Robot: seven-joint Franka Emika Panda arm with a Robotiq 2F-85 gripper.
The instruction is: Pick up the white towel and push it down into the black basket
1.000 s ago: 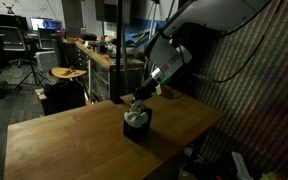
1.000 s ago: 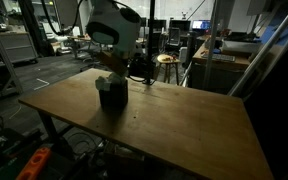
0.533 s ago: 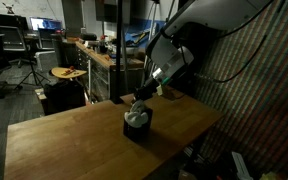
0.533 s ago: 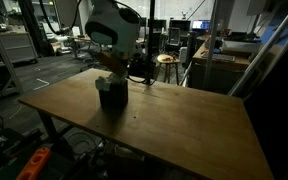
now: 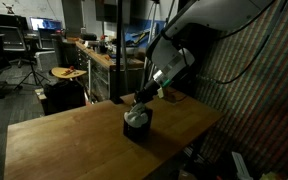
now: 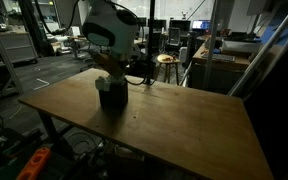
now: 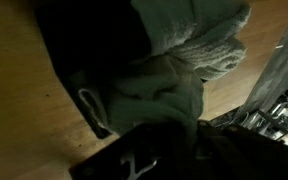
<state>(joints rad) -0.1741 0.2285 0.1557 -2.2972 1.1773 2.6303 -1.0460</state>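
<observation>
The black basket (image 5: 137, 128) (image 6: 111, 98) stands on the wooden table (image 5: 64, 140) (image 6: 184, 125), with the white towel (image 5: 135, 117) bunched up inside it and bulging over its rim. My gripper (image 5: 141, 101) (image 6: 110, 80) hangs directly above, its tip down at the towel, jaws shut. In the wrist view the crumpled towel (image 7: 174, 65) fills the dark basket (image 7: 79, 70), and my gripper (image 7: 174, 140) is a dark mass pressed close against the cloth. Whether any fabric is pinched between the fingers cannot be made out.
The table top stretches wide around the basket in both exterior views. A round stool (image 5: 68, 73) (image 6: 166, 60) and workbenches (image 5: 99, 55) stand beyond the far edge. A patterned curtain (image 5: 254, 90) hangs close beside the table.
The arm has shifted only slightly above the basket. Basket and towel stay where they were.
</observation>
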